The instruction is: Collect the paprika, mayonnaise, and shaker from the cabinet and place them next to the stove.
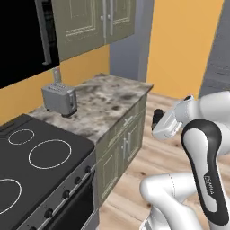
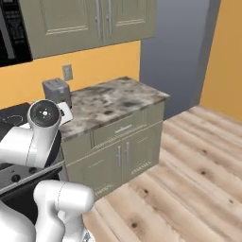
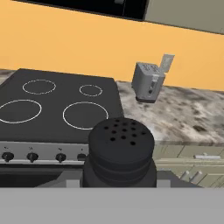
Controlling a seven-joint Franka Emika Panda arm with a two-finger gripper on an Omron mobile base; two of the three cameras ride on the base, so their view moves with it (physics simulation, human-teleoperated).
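Note:
The black shaker [image 3: 120, 151] with a perforated rounded top stands upright in front of the hand camera, and my gripper [image 3: 119, 178] is shut on its lower body. From the left base view, the gripper [image 1: 158, 120] hangs in the air in front of the counter's base cabinets, a little right of the stove [image 1: 40, 152], with the dark shaker [image 1: 157, 116] at its tip. The black cooktop [image 3: 57, 105] with white rings lies ahead and below. The olive wall cabinet [image 1: 90, 22] above the counter has its doors shut. Paprika and mayonnaise are out of view.
A steel toaster [image 1: 59, 99] stands on the marbled counter [image 1: 112, 101] right of the stove, near the wall. A black microwave [image 1: 22, 40] hangs over the stove. Base cabinets [image 2: 118, 151] with grey handles sit under the counter. Wooden floor [image 2: 189, 165] stretches to the right.

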